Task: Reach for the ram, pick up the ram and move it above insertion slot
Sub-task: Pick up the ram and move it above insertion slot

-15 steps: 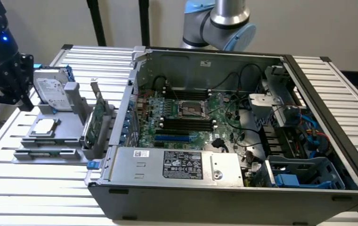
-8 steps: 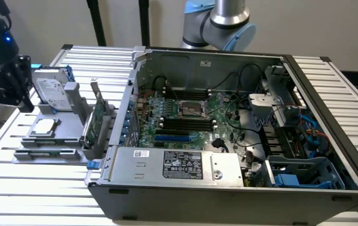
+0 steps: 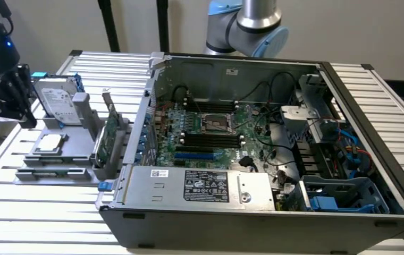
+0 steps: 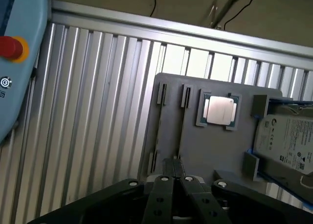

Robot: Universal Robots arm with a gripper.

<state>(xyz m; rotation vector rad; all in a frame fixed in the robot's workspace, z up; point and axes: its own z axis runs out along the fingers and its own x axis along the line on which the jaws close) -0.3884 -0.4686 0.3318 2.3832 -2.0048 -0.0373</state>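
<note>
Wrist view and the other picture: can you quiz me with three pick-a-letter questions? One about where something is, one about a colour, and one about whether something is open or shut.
1. Where is the silver hard drive?
A) on the floor
B) in the grey holder beside the computer case
C) hanging from the arm

2. What colour is the round button on the pale blue box?
A) red
B) green
C) black

3. How is the gripper set?
A) wide open
B) clamped around a cable
C) shut, fingers together

Answers:
1 B: the exterior view shows it standing in the holder, at that view's left of the case.
2 A: the wrist view shows a red button ringed with yellow.
3 C: in the wrist view the two fingers meet with no gap.
</note>
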